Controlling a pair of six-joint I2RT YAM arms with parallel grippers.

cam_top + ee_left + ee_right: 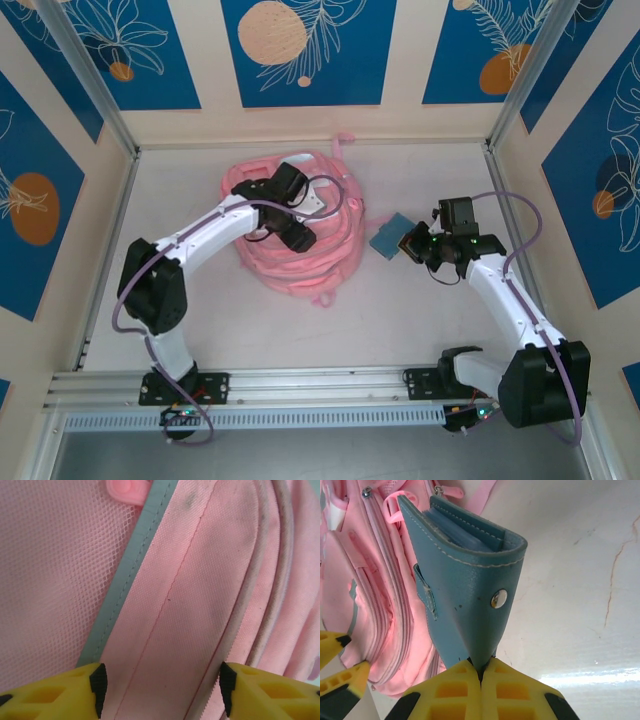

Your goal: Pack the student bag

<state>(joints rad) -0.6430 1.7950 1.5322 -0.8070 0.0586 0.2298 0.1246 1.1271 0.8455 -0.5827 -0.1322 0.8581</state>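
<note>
Packing barely begun: case gripped, nothing loaded yet
My left gripper (162, 685) has its jaws apart astride a flat pink band of the student bag (330, 255), which lies left of centre on the surface (420, 330). Just beside the bag's right edge, my right gripper (481, 672) is clamped on the blue case (465, 590), outside the bag. I judge that opening the bag and loading are both left to do

From above, the left arm (235, 222) covers the middle of the backpack (300, 275), and the blue case (388, 238) is too small to make out in detail. In the left wrist view the backpack runs off every edge, its pink tab (127, 490) cropped at the top. The blue case's lower corner vanishes between the right pincer (481, 672) fingers.
</note>
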